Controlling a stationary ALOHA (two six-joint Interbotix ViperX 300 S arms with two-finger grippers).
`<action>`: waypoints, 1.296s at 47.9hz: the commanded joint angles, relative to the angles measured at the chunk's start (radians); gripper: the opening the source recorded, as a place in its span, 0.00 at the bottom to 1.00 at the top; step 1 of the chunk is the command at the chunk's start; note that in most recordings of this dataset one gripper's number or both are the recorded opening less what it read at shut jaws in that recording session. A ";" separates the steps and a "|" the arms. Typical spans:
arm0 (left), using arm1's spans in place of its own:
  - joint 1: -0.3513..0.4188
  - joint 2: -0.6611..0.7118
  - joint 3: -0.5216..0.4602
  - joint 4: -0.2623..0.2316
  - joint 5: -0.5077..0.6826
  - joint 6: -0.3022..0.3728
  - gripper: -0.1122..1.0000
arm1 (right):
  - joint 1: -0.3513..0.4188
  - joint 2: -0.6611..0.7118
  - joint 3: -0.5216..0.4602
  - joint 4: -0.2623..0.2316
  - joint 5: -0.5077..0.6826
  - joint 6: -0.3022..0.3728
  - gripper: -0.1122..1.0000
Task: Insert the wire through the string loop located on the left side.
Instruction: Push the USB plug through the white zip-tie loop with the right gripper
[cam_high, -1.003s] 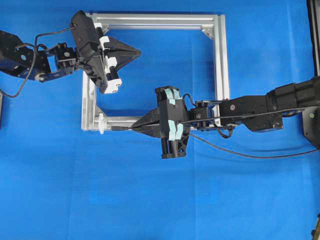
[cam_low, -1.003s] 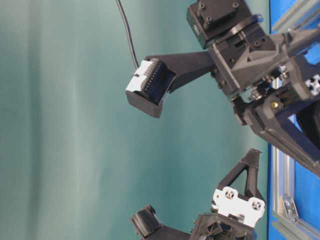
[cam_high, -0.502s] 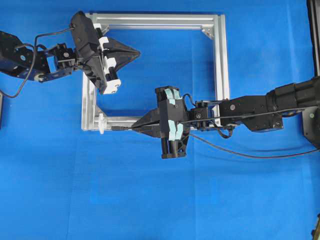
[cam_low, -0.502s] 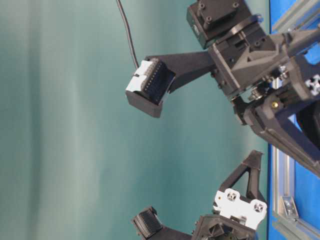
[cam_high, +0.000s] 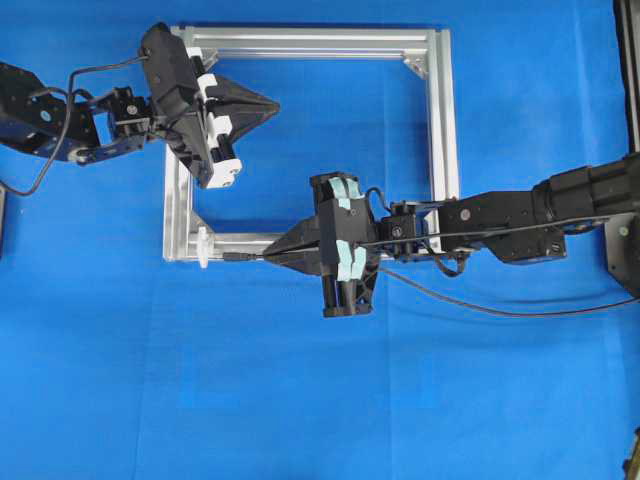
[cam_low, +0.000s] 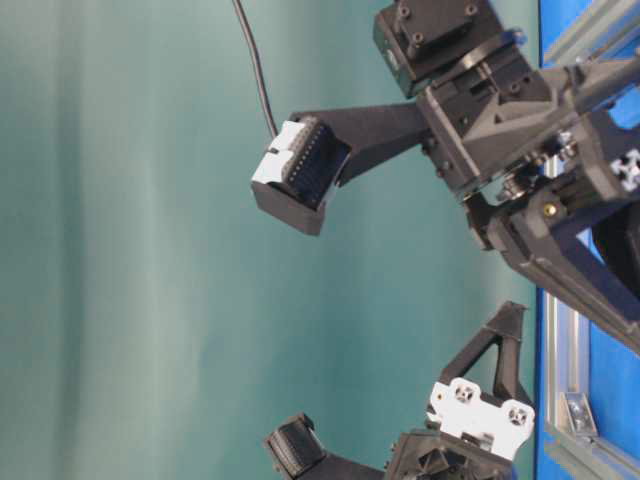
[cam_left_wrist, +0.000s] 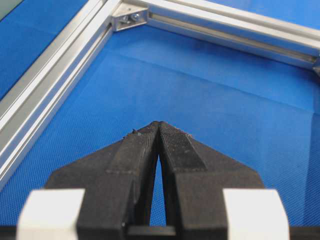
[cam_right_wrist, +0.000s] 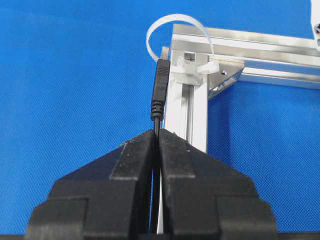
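A blue cloth (cam_high: 300, 400) covers the whole table, and a square silver frame (cam_high: 445, 120) lies flat on its upper middle part. At the left, the left gripper (cam_high: 272, 103) hangs over the frame's upper left corner, pointing right into the open square; its two black fingers (cam_left_wrist: 137, 150) are pressed together with nothing between them, above bare cloth. At the frame's lower left corner sits the string loop (cam_high: 203, 247), a thin white band fastened to the metal and arching up beyond the corner, as the right wrist view shows (cam_right_wrist: 175, 22). Just to the right of it, along the frame's bottom bar, is the plug end of the wire (cam_high: 240, 257), pointing left toward the loop and stopping short of it; in the right wrist view the plug (cam_right_wrist: 160, 87) lies beside the bar's outer edge, its tip below the loop's arch. The right gripper (cam_high: 268, 256) is clamped tight on the wire just behind the plug. From there the wire trails right across the cloth toward the table's right edge.
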 joint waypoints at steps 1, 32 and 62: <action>-0.002 -0.031 -0.006 0.003 -0.005 0.000 0.10 | -0.002 -0.017 -0.020 0.000 -0.005 0.002 0.11; -0.002 -0.034 -0.002 0.005 -0.005 0.000 0.10 | -0.018 0.100 -0.172 0.000 -0.006 -0.008 0.11; -0.005 -0.034 0.003 0.005 -0.005 0.000 0.10 | -0.021 0.141 -0.241 0.000 -0.006 -0.037 0.11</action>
